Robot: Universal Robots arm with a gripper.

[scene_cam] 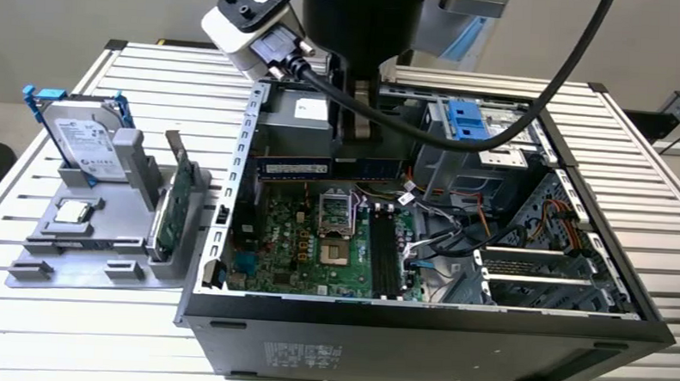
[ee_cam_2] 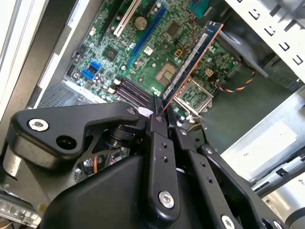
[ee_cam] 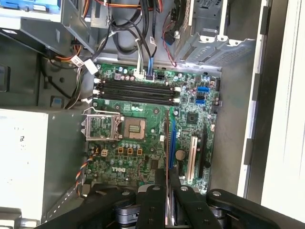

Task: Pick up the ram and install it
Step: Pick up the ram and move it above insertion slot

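Pincer is squeezed tight on the ram, a thin, flat, dark-blue stick with a pale label strip and small chips. I'm holding it in the air over the glossy green motherboard with its long black slots, inside the open black metal case. The case sits on a ribbed, pale metal desk.

The ram is seen edge-on, clamped between the black fingers of the pincer and held over the green motherboard. With the ram's far tip taken as dial centre and the pincer as six o'clock, the processor socket is found at nine, four black memory slots at eleven, and a metal drive cage at one.
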